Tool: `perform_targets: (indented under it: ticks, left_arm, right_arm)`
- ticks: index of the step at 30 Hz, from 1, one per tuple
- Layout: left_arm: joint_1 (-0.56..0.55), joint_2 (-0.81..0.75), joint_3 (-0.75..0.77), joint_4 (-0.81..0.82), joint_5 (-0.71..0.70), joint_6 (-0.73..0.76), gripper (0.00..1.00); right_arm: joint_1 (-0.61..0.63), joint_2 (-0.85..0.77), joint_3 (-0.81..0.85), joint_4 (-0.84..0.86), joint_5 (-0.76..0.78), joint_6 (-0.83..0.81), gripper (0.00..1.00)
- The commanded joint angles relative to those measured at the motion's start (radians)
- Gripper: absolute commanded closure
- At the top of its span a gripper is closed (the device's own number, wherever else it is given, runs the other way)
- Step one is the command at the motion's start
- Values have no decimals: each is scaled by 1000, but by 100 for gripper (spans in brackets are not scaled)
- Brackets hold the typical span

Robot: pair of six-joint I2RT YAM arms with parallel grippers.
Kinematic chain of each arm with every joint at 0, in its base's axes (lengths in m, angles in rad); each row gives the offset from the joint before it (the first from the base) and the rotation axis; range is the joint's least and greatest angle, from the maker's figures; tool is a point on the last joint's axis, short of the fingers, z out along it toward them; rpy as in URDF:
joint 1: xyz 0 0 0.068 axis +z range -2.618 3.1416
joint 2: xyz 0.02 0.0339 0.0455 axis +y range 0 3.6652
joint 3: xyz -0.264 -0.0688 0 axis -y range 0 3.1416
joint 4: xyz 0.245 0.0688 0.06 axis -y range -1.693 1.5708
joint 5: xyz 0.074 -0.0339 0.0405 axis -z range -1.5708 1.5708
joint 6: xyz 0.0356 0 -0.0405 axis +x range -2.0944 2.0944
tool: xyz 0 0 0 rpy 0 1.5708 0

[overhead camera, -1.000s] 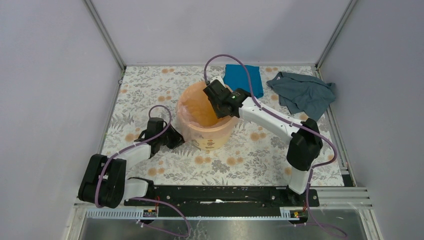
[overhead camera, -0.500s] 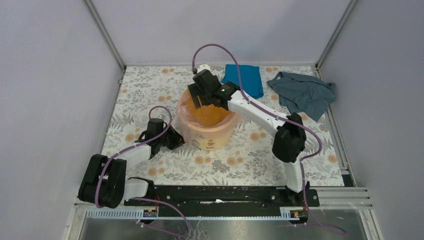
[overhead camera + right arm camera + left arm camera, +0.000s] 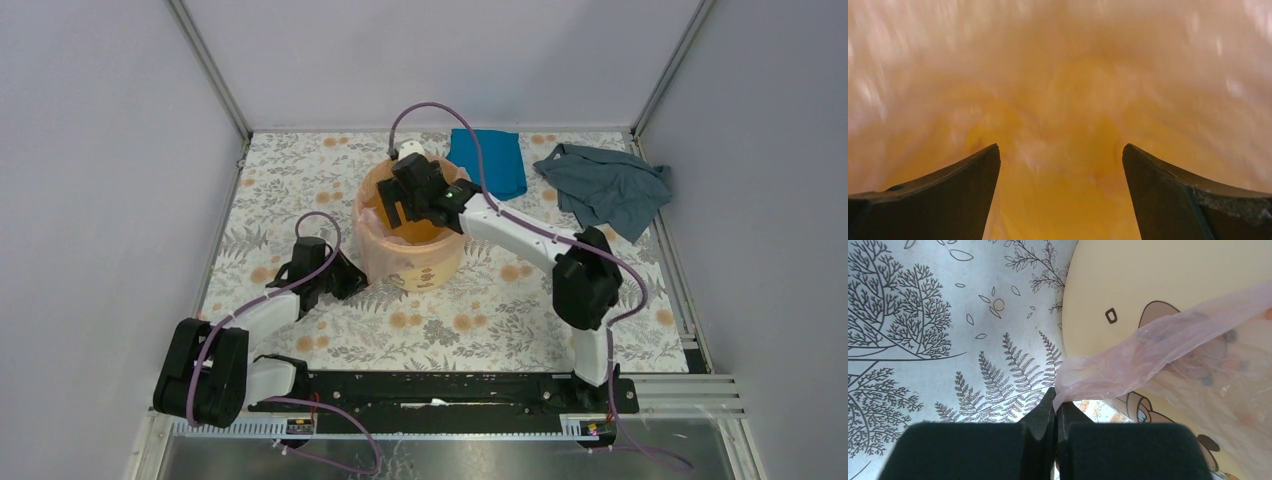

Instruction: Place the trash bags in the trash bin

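Note:
The trash bin (image 3: 420, 265) is a yellow-orange bucket at the table's middle. A pale-pink trash bag (image 3: 372, 252) lines it and drapes over its left rim. My left gripper (image 3: 352, 280) sits low by the bin's left side, shut on a pinch of the bag's edge (image 3: 1083, 377); the bin's printed wall (image 3: 1148, 285) fills the right part of the view beyond it. My right gripper (image 3: 400, 205) hangs inside the bin's mouth, pointing down. Its fingers (image 3: 968, 175) stand wide apart with nothing between them, and the film-lined orange interior (image 3: 1063, 100) looks blurred.
A bright blue cloth (image 3: 490, 158) lies just behind the bin. A grey-blue cloth (image 3: 605, 185) lies crumpled at the back right. The floral tablecloth (image 3: 300, 190) covers the table, and grey walls close in on three sides.
My right gripper has opened wide and shifted from the bin's right rim to its back-left, now over the opening. The left arm has held still.

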Motion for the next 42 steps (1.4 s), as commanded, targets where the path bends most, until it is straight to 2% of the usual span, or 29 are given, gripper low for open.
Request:
perform_targets:
  ticks: [1,6,9,11,13,15,20,24,28,34,42]
  left_arm:
    - [-2,8,6,29,-6,19,100]
    - [-2,36,0,57,-11,13,100]
    - [-2,43,-1,60,-12,13,100]
    - [-2,35,-3,56,-16,13,100]
    - [-2,21,2,38,-31,18,100]
    - [-2,10,9,20,-44,24,100]
    - [-2,1,13,6,-48,31,100]
    - [-2,-7,0,2,-59,32,100]
    - [-2,-12,-6,-1,-65,35,100]
    - [-2,-29,3,-32,-83,47,100]
    - [2,-75,14,-102,-134,74,100]
  right_arm:
    - [9,-193,-159,-14,-77,17,1]
    - [80,-172,-170,-8,-167,24,0]
    - [104,-130,-138,-6,-281,106,0]
    - [104,-154,-200,86,-383,185,1]
    - [104,-179,-243,152,-418,227,0]
    - [103,-192,-229,125,-366,211,0]
    - [68,-161,-131,-14,-110,74,0]
    - [49,-114,-117,-31,10,-22,0]
    - [50,-37,-124,-8,-37,-25,0]
    - [51,38,-173,87,-123,83,0]
    - [58,122,-166,116,-148,120,0]
